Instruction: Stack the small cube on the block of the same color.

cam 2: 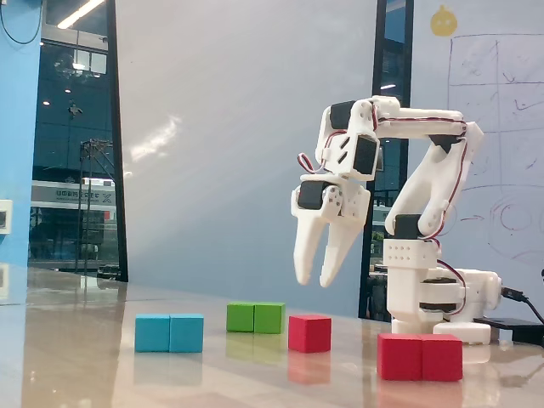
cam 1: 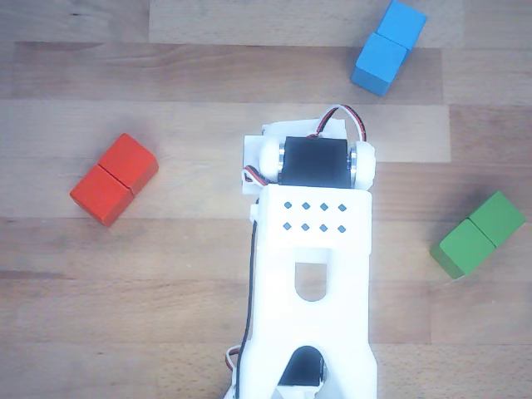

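Observation:
The small red cube (cam 2: pixel 308 332) sits on the table in the fixed view; in the other view the arm's white body (cam 1: pixel 312 249) hides it. The red oblong block (cam 1: pixel 114 179), two cubes long with a seam, lies apart from it and shows at the front right in the fixed view (cam 2: pixel 420 356). My gripper (cam 2: pixel 313 280) hangs in the air with its fingers pointing down, a little above the small cube. Its jaws are slightly apart and hold nothing. Its fingers do not show in the other view.
A blue oblong block (cam 1: pixel 388 46) lies at the left in the fixed view (cam 2: pixel 169 332). A green oblong block (cam 1: pixel 478 235) lies behind the cube there (cam 2: pixel 255 317). The arm's base (cam 2: pixel 433 306) stands at the back right.

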### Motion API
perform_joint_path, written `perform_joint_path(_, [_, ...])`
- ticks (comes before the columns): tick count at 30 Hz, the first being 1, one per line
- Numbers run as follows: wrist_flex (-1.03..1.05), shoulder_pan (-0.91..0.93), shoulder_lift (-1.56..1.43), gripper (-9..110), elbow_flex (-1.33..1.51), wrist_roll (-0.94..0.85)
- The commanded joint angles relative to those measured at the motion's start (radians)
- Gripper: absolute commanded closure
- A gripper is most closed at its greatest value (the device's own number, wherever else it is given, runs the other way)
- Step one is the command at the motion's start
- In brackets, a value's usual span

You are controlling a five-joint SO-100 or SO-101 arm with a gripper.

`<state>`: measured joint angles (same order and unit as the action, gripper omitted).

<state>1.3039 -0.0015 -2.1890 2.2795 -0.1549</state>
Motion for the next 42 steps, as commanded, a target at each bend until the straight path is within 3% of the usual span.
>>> perform_joint_path(1, [0.002, -0.008, 0.0, 74, -0.101, 0.008])
perform_joint_path(18, [-0.043, 0.002, 0.181, 70, -0.041, 0.012])
perform_joint_path(42, [-0.279, 0.005, 0.347, 70, 0.081, 0.002])
